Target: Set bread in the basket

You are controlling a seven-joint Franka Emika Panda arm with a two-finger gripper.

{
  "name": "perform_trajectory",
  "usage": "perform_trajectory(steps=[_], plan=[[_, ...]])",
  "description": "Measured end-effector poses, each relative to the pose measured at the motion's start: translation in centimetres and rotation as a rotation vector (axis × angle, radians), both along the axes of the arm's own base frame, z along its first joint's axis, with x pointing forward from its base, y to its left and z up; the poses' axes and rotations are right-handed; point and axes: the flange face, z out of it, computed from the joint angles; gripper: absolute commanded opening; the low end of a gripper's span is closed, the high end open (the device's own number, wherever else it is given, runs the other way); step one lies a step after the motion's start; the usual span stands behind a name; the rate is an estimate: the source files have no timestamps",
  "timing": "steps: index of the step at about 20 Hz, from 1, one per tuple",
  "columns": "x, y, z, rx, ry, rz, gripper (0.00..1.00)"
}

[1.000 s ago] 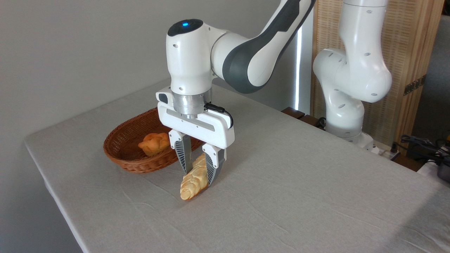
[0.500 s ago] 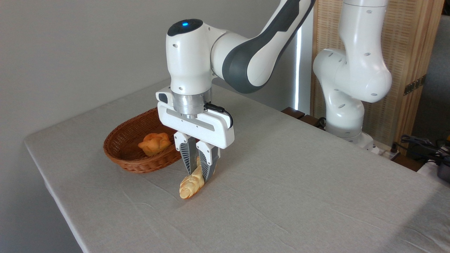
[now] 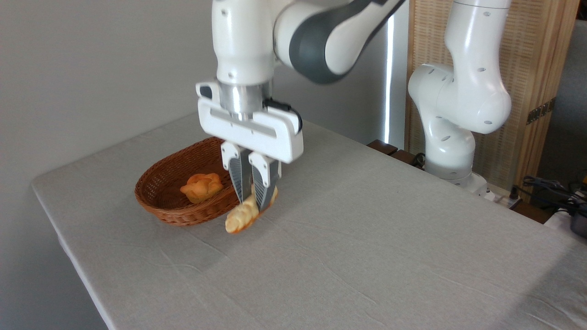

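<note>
The bread, a pale golden braided loaf, hangs tilted in the air, its lower end pointing down-left just past the basket's near right rim. My gripper is shut on the loaf's middle, fingers pointing down. The basket, oval reddish-brown wicker, sits on the table to the left and slightly behind the gripper. Part of its right rim is hidden by the fingers and the loaf.
A small round orange knotted roll lies inside the basket. The grey cloth-covered table stretches to the right and front. The arm's white base stands at the back right, with cables beside it.
The gripper closed on the loaf, then lifted it off the table and carried it slightly left toward the basket.
</note>
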Motion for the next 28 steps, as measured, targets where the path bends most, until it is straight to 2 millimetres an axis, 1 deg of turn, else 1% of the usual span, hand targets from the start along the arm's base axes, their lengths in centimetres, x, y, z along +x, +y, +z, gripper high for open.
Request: perform_trajectory(steps=[2,3,4,5,6,7,8,9,10,11,13,14,15,17,28], plan=[[0.0,-0.7,2.7,-0.027,-0.018,-0.004,0.33],[-0.1,-1.8,3.9,-0.053,-0.029,-0.015,0.39],[-0.3,-3.4,5.1,-0.076,-0.041,-0.036,0.39],[-0.6,-5.4,5.9,-0.091,-0.05,-0.065,0.39],[-1.0,-7.7,6.2,-0.1,-0.052,-0.1,0.39],[-1.7,-10.0,6.0,-0.105,-0.046,-0.138,0.39],[-2.3,-12.2,5.6,-0.104,-0.036,-0.173,0.41],[-2.8,-14.1,5.0,-0.098,-0.024,-0.203,0.51],[-3.1,-15.5,4.3,-0.092,-0.01,-0.227,0.71],[-3.4,-16.8,3.5,-0.087,0.004,-0.249,0.93],[-3.3,-18.8,1.8,-0.084,0.012,-0.281,1.0],[-3.2,-19.7,1.0,-0.087,0.008,-0.292,1.0],[-2.9,-20.2,0.4,-0.089,0.005,-0.298,1.0],[-2.6,-20.5,-0.3,-0.092,0.007,-0.3,1.0],[-2.6,-20.5,-0.3,-0.092,0.007,-0.299,1.0]])
